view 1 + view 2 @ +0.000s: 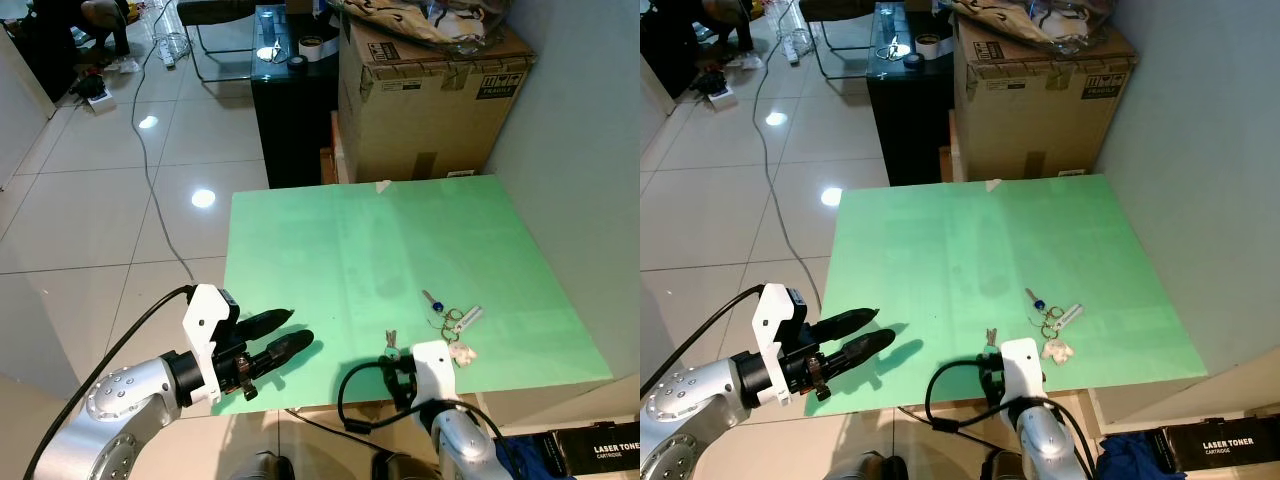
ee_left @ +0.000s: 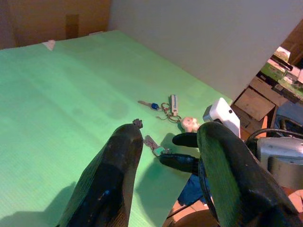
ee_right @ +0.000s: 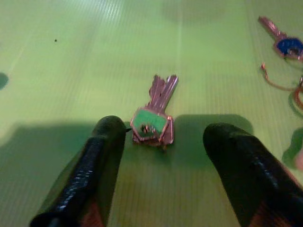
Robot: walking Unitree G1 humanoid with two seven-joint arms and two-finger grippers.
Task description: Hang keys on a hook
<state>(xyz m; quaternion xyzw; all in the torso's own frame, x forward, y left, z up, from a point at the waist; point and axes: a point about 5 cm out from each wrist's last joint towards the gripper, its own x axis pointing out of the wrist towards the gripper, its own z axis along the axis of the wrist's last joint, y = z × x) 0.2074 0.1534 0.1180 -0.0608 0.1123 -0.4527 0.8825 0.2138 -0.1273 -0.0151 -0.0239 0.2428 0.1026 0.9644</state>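
A green worktop (image 1: 400, 230) stands against a pale wall, and both arms reach over its near edge. The right end effector (image 3: 161, 142) sits low at about six o'clock on the sheet, its two black fingers spread wide apart and released. Between them, just ahead of the tips, lie a couple of keys, the top one with a green head (image 3: 152, 123), blades pointing away toward twelve o'clock. They lie flat on the sheet, and neither finger touches them.

At roughly two o'clock from those keys rests the rest of the bunch: a blue-headed key (image 1: 431, 301), a tangle of rings (image 1: 452, 319), a slim silver tag (image 1: 468, 317) and a small pale charm (image 1: 461, 353). They lie close together, near the right arm's white wrist housing (image 1: 432, 366).

The left end effector (image 1: 275, 335) hovers over the near left corner of the worktop, around eight o'clock, fingers parted and holding nothing, pointing across toward the keys.

Beyond the far edge, at twelve o'clock, stand a large cardboard box (image 1: 430, 100) and a dark cabinet (image 1: 290, 110) with a roll of tape (image 1: 311, 46) on top. A black cable (image 1: 150, 160) trails over the tiled floor (image 1: 90, 200).
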